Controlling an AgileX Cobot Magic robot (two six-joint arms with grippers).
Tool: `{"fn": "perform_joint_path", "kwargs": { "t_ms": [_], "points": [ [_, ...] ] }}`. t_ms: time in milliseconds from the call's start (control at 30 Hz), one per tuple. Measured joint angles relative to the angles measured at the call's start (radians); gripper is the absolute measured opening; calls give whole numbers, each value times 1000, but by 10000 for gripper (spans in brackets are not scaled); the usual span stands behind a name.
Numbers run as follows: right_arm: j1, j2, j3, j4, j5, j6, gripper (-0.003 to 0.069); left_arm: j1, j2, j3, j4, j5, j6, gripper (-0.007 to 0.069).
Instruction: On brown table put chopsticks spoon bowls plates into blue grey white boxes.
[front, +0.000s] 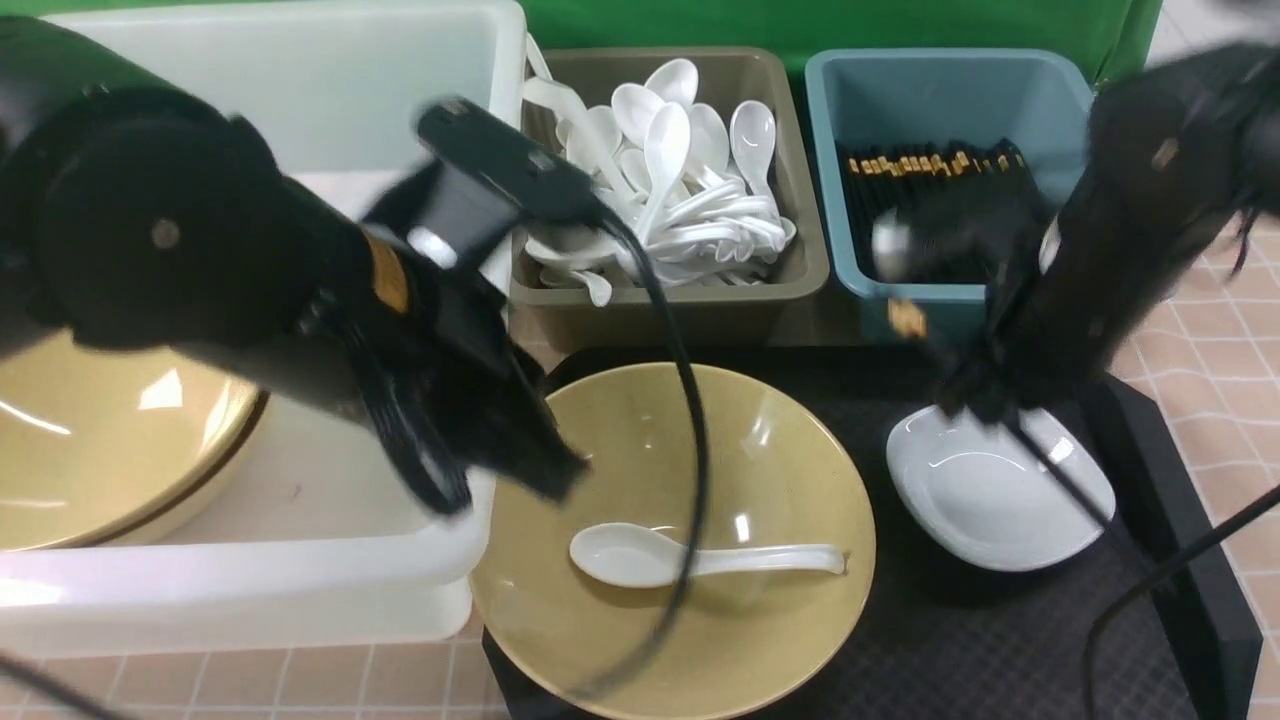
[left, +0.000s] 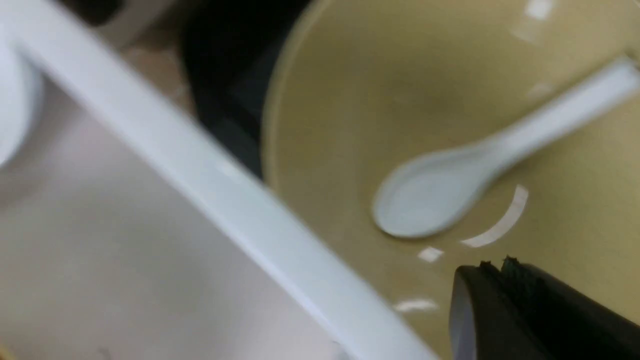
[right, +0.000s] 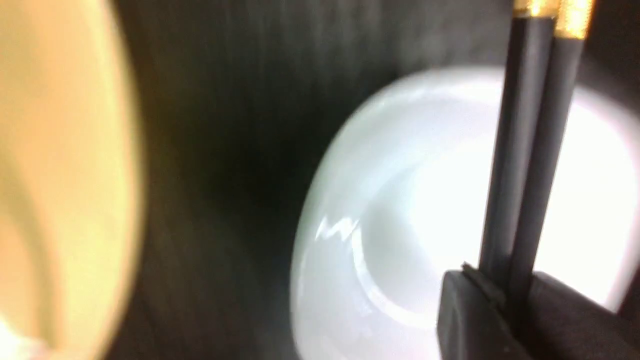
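In the front view, the white box stands at the left with yellow bowls in its left part. The grey box, full of white spoons, stands at the far side, and the blue box, holding black chopsticks, is to its right. On the black tray, a large yellow bowl holds one white spoon, its scoop toward the left. A white dish lies to the right of that bowl. The right gripper is over the dish, blurred, with chopsticks in its grip. The brown table shows along the right side and at the near left.

In the left wrist view, the left gripper has its fingertips together with nothing between them, above the yellow bowl, and the spoon lies apart from them.

In the right wrist view, the right gripper's fingers are closed on two black chopsticks with gold bands, held side by side above the white dish.
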Motion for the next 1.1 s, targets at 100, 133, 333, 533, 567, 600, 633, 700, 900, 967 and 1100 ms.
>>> {"fn": "perform_joint_path", "kwargs": {
  "t_ms": [100,133,333,533,567,600,633,700,900,967,1100],
  "points": [
    [-10,-25,-105,1,-71,-19,155,97,25,0,-10,-103,-2,2],
    [-21,-15,-167,1,-148,-27,155,126,31,0,-32,-170,-3,2],
    [-79,105,-329,1,-389,76,155,139,30,0,-103,-302,-6,2],
    [-166,344,-468,-1,-552,202,156,136,0,0,-120,-222,-6,2],
    [-174,381,-491,-3,-549,214,163,136,-5,0,-120,-205,-6,2],
    [-179,408,-515,-3,-537,221,174,136,-9,0,-119,-194,-6,2],
    [-182,432,-535,-4,-517,235,191,136,-15,0,-113,-186,-6,2],
    [-184,468,-581,-3,-430,244,263,135,-30,0,-105,-176,-6,2],
    [-168,467,-749,14,-32,191,477,135,-145,0,-15,-100,1,2],
    [-139,428,-814,51,138,63,511,135,-217,0,20,-23,-2,2],
    [-81,359,-846,116,231,-41,521,135,-317,0,36,66,-3,2]
  ]
}}
